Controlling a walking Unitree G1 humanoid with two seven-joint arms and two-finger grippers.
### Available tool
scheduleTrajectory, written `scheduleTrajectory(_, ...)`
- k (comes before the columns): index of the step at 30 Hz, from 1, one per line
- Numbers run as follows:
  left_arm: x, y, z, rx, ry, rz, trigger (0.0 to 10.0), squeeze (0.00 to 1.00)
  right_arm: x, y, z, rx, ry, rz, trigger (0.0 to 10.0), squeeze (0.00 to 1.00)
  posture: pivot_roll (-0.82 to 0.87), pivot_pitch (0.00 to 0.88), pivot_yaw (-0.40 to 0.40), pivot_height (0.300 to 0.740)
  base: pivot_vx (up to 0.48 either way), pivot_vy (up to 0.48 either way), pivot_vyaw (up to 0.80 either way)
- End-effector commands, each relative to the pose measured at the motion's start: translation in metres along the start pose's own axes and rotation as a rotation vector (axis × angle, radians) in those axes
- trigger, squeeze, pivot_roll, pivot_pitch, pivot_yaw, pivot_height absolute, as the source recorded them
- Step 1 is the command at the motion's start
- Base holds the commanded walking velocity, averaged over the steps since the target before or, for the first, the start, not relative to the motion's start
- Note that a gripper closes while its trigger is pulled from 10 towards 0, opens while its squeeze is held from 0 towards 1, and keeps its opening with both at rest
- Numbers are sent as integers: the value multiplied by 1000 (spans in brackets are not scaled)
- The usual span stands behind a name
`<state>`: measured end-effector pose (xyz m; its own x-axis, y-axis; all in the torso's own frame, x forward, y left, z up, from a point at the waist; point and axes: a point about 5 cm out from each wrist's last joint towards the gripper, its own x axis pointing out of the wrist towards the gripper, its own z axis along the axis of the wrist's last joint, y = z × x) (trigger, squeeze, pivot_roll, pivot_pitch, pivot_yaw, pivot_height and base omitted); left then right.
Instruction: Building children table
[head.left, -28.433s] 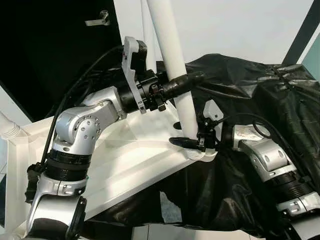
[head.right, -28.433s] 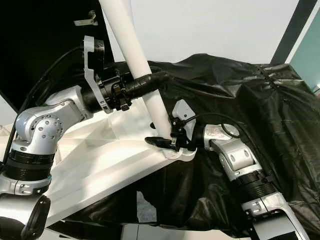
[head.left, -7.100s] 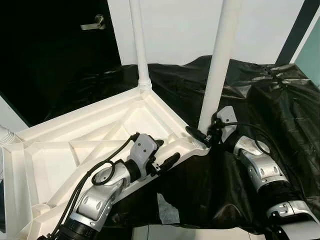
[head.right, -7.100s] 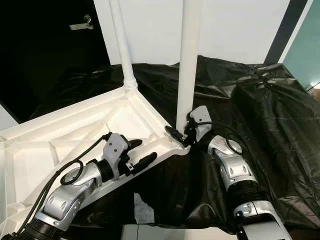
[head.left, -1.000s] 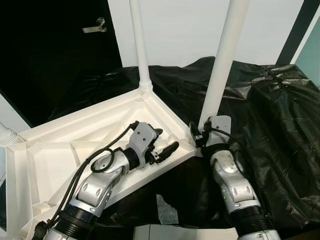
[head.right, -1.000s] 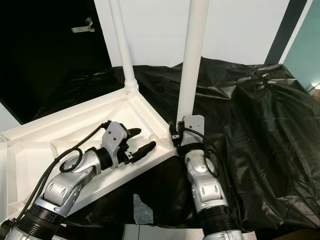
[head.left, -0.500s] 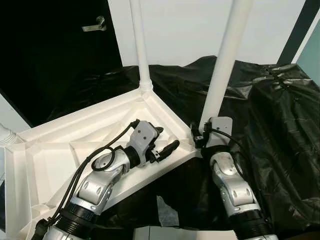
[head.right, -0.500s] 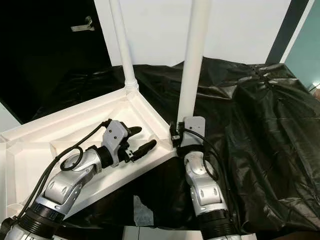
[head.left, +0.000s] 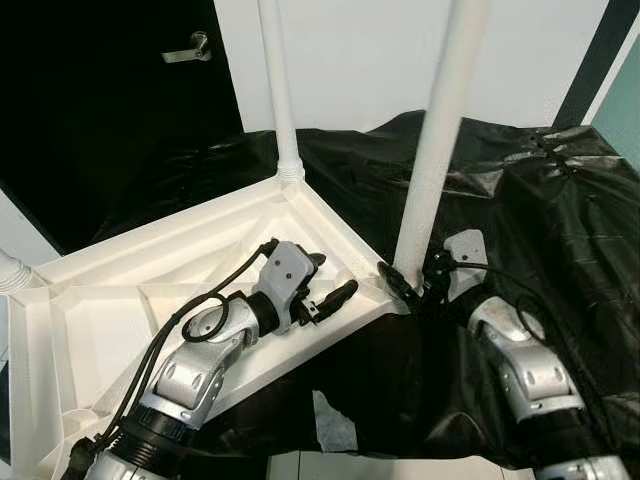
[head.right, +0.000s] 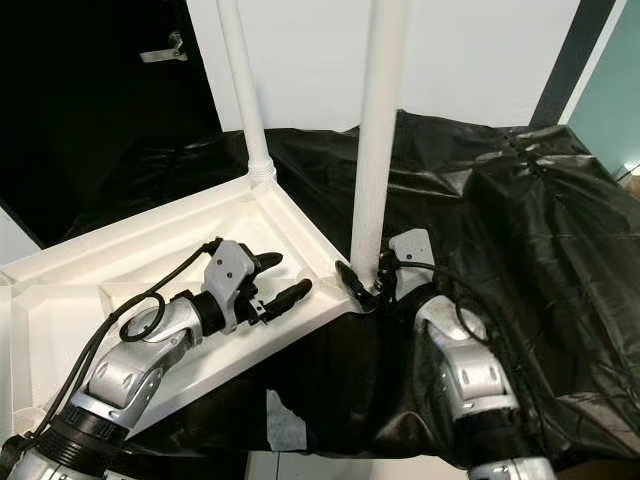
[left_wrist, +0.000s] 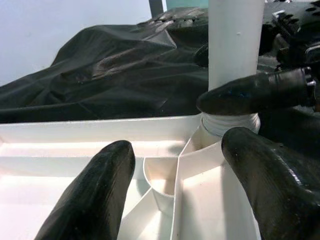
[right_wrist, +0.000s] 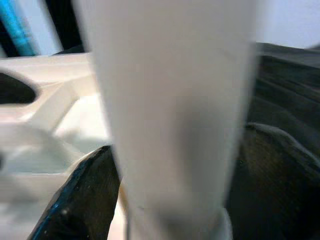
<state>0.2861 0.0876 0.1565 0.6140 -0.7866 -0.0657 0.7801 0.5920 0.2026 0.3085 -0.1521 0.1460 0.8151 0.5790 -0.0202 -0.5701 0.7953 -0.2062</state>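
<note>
The white children's table top (head.left: 120, 290) lies upside down on a black sheet. A far white leg (head.left: 280, 90) stands in its back corner. A near white leg (head.left: 435, 150) rises from the front right corner socket (left_wrist: 227, 125). My right gripper (head.left: 412, 280) is shut on this leg at its base, one finger (right_wrist: 85, 200) on each side. My left gripper (head.left: 335, 275) hovers open over the ribbed underside, pointing at that corner with nothing between its fingers (left_wrist: 100, 185).
The black sheet (head.left: 560, 200) covers the bench to the right and behind. A dark door with a metal handle (head.left: 185, 48) stands at the back left. A white wall (head.left: 360, 50) is behind the legs. A scrap of white paper (head.left: 330, 425) lies at the front edge.
My right forearm has swung out to the right and its wrist has turned around the near leg's base. The leg stands slightly more upright. The left gripper has moved down.
</note>
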Motion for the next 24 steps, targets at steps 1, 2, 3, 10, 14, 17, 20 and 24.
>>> scheduleTrajectory(1,1,-1,1,21,3,-69,10000,0,4,3,1,2,-8,64,10000,0,-40,0,37,740,0,0,0)
scheduleTrajectory(2,1,-1,1,21,3,-69,10000,0,4,3,1,2,-8,64,10000,0,-40,0,37,740,0,0,0)
scheduleTrajectory(3,1,-1,1,21,3,-69,10000,0,4,3,1,2,-8,64,10000,0,-40,0,37,740,0,0,0)
scheduleTrajectory(10,-5,-3,-1,19,9,-63,10000,0,7,1,-4,-45,33,175,0,0,-22,0,24,740,0,0,0)
scheduleTrajectory(14,-6,-2,-1,10,10,-46,10000,0,3,1,-9,-27,60,118,0,0,-17,0,18,740,0,0,0)
scheduleTrajectory(17,-6,-3,-1,6,9,-43,10000,0,2,0,-11,-23,67,95,0,0,-17,0,18,740,0,0,0)
scheduleTrajectory(20,-7,-4,-2,4,11,-43,10000,0,2,-1,-14,13,86,-10,10000,0,-16,0,19,740,0,0,0)
scheduleTrajectory(24,-9,-4,-3,0,16,-46,10000,0,1,5,-19,97,100,-188,10000,0,-13,0,26,740,0,0,0)
